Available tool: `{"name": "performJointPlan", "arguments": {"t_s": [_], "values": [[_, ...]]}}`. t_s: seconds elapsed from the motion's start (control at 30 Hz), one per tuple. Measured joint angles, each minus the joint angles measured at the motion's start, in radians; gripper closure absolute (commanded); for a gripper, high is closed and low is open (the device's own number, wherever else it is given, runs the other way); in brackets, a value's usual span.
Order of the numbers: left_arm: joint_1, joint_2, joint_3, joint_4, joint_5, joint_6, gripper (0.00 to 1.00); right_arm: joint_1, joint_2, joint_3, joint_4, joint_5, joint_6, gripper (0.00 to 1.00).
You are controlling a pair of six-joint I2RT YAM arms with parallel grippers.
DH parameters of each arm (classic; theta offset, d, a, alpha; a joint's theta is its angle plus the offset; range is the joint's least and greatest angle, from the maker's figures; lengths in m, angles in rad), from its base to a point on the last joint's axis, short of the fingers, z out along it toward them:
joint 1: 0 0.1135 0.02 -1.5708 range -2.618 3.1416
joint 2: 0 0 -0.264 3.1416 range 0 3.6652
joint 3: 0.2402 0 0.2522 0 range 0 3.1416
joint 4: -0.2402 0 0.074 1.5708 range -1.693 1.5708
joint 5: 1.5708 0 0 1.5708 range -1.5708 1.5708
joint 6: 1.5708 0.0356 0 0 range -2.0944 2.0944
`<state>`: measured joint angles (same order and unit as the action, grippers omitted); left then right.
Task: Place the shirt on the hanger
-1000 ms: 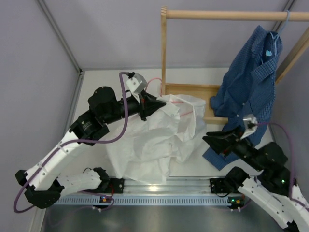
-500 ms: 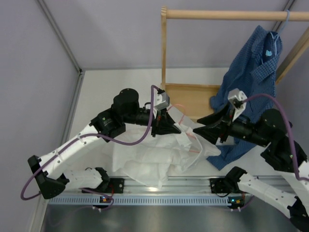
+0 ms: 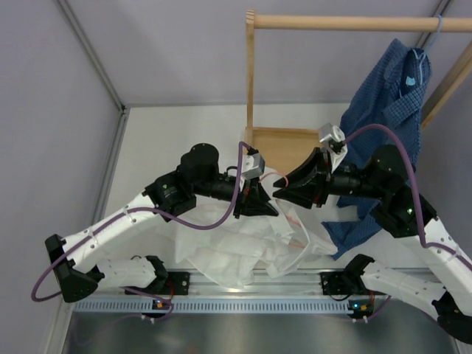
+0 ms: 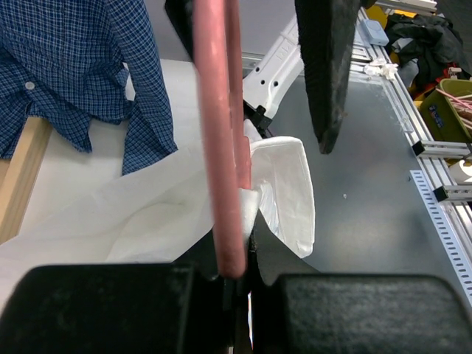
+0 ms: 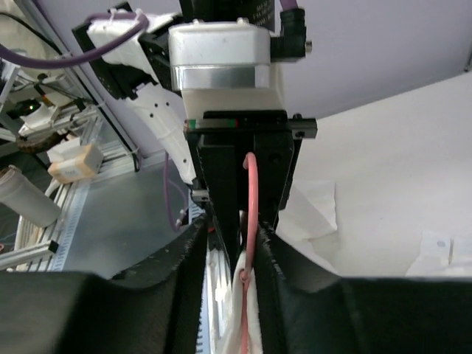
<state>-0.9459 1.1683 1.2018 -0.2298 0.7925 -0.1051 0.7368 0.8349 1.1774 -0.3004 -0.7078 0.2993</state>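
My left gripper (image 3: pixel 271 208) is shut on the thin pink hanger (image 3: pixel 278 177), holding it above the table. In the left wrist view the wire (image 4: pixel 220 147) rises straight out of the closed left gripper (image 4: pixel 247 276). The white shirt (image 3: pixel 243 247) hangs bunched below the hanger and trails onto the table; a fold of the shirt (image 4: pixel 284 184) shows past the wire. My right gripper (image 3: pixel 285 196) faces the left one, tip to tip. In its wrist view the right gripper (image 5: pixel 237 234) stands open a little, its fingers either side of the hanger (image 5: pixel 251 192) and the left fingertip, with white cloth (image 5: pixel 310 214) behind.
A wooden clothes rack (image 3: pixel 250 81) with a flat base (image 3: pixel 284 144) stands at the back right. A dark blue checked shirt (image 3: pixel 383 103) hangs from it on a light blue hanger (image 3: pixel 436 33), its tail close behind my right arm. A metal rail (image 3: pixel 243 302) runs along the near edge.
The left gripper carried the hanger and shirt right and toward the near edge, lowering the shirt into a bunch. The right arm swung up and left until its fingers straddle the hanger.
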Motion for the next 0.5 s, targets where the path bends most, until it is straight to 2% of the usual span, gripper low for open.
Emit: {"name": "performJointPlan", "arguments": {"t_s": [0.03, 0.1, 0.3, 0.33, 0.37, 0.4, 0.43, 0.5], "values": [[0.000, -0.001, -0.001, 0.000, 0.000, 0.000, 1.00, 0.000, 0.000, 0.000, 0.018, -0.005, 0.001, 0.81], [0.000, -0.003, 0.000, 0.003, 0.003, 0.000, 1.00, 0.000, 0.000, -0.008, 0.049, -0.009, 0.009, 0.84], [0.000, -0.021, 0.000, 0.002, -0.009, -0.004, 1.00, 0.000, 0.002, -0.069, 0.107, -0.027, 0.026, 0.84], [0.000, -0.026, 0.000, 0.002, -0.014, -0.005, 1.00, 0.000, 0.001, -0.078, 0.110, -0.027, 0.027, 0.99], [0.000, -0.033, 0.000, 0.001, -0.025, -0.006, 1.00, 0.000, -0.001, -0.087, 0.116, -0.029, 0.025, 1.00], [0.001, -0.038, 0.000, -0.004, -0.037, -0.009, 0.93, 0.001, -0.003, -0.092, 0.124, -0.027, 0.034, 1.00], [0.001, -0.040, 0.000, -0.003, -0.043, -0.012, 0.56, 0.001, -0.004, -0.092, 0.130, -0.026, 0.033, 1.00], [-0.002, -0.050, 0.000, 0.000, -0.065, -0.016, 0.31, 0.001, -0.012, -0.092, 0.135, -0.011, 0.035, 1.00]]}}
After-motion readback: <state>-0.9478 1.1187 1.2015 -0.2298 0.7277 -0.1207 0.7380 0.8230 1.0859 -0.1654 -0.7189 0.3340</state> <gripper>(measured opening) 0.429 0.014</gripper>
